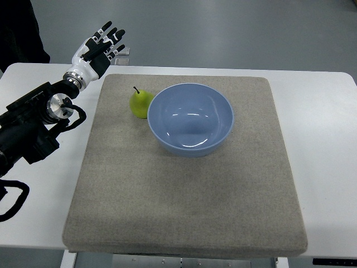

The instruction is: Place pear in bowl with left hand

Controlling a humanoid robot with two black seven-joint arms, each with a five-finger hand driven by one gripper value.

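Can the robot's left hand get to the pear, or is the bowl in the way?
Probably yes. The left hand is open, and the pear sits on its side of the bowl.

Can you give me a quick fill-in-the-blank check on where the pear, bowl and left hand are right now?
1. The small green pear sits on the grey fabric mat, touching the ____ side of the round blue bowl, as the picture shows it.
2. The bowl holds ____.
3. The left hand has its fingers ____ and holds nothing.

Missing words: left; nothing; open

bowl (191,119) touching pear's (140,103) right, left side clear
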